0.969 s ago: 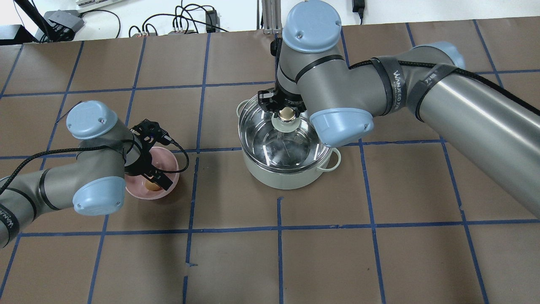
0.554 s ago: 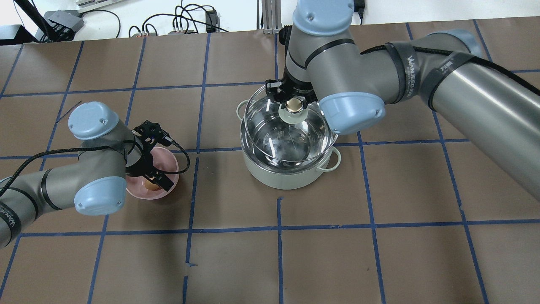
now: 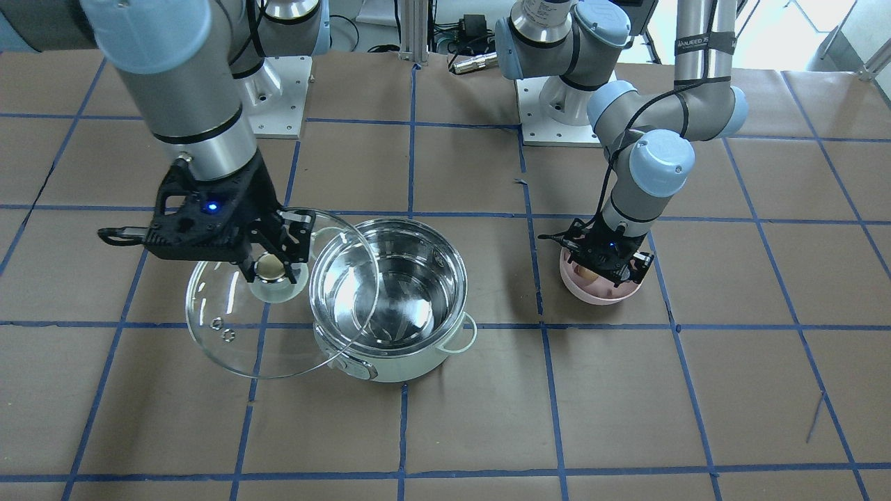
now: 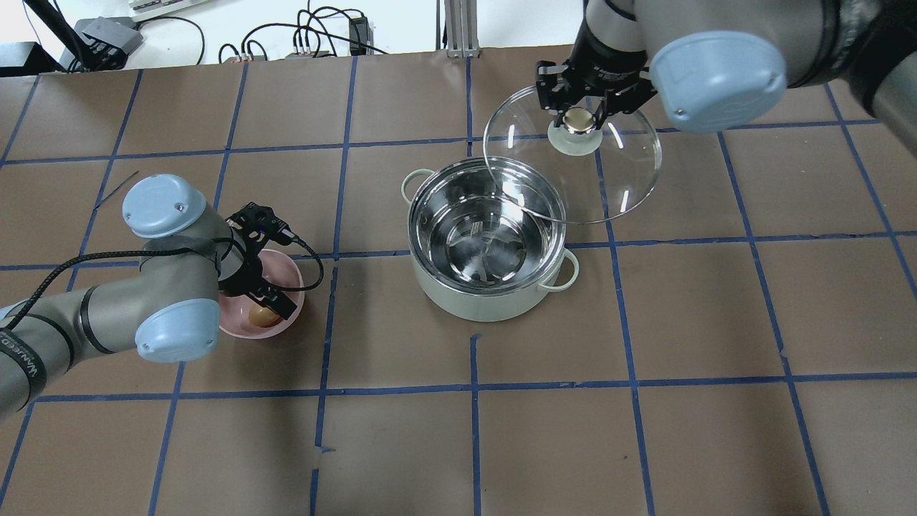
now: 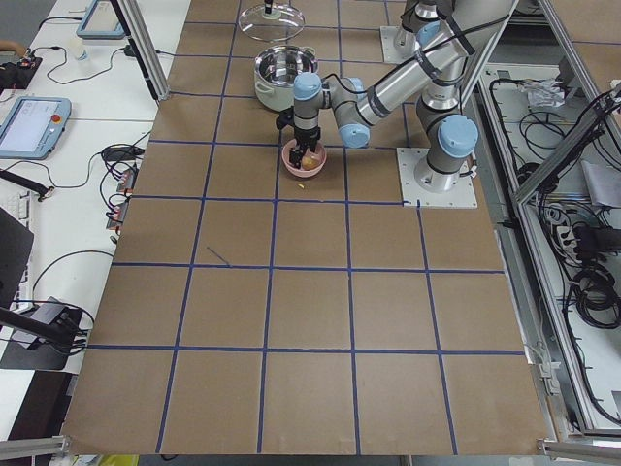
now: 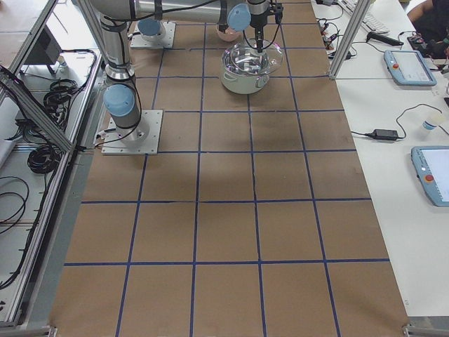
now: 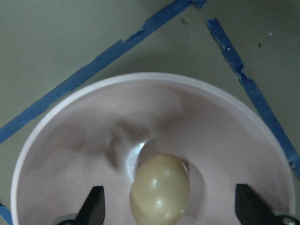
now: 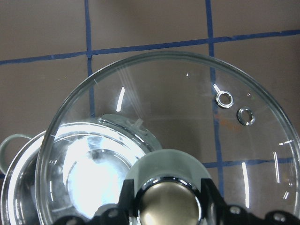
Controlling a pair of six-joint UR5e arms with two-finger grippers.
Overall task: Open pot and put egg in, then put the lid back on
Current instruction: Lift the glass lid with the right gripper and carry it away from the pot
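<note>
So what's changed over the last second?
The right gripper, shut on the lid by its knob, has lifted it off the pot and swung it to the robot's right; the pot now stands open. The left gripper stays open over the egg in the pink bowl; egg, bowl and pot have not moved.
</note>
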